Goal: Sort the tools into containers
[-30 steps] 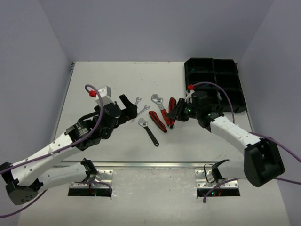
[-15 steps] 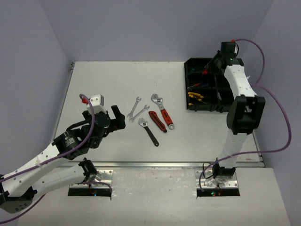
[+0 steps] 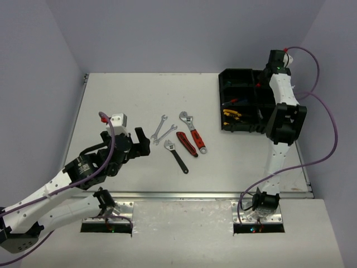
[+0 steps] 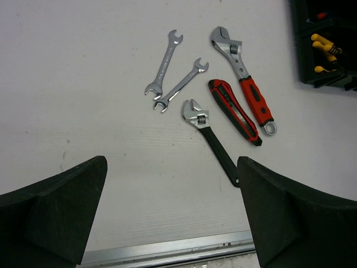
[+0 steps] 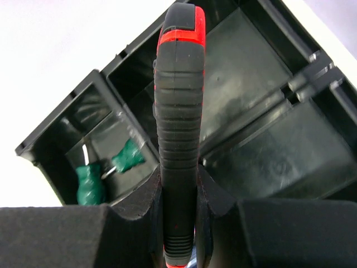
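**A:** Tools, left to right. The left gripper hangs over bare table to the left of the loose pile, jaws spread wide and nothing in them.

**B:** What's in the pile?

**A:** Five pieces, mid-table. A long silver wrench and a shorter silver wrench lie side by side, their near ends almost touching. Next comes the black-handled adjustable wrench. Then the red-and-black knife-shaped tool sits just beside the red-handled adjustable wrench, the two roughly parallel.

**B:** Tray?

**A:** The black tray is at the far right of the table, well apart from the pile. Yellow-handled pliers are in its near-left compartment (there's something red in the one behind, too small to name). The right wrist view shows green screwdrivers lying in a corner compartment.

**B:** Right gripper?

**A:** The right gripper is clamped on a ribbed black handle with a red band, held up over the tray's far end. Only the handle shows, so I can't tell what kind of tool it is.
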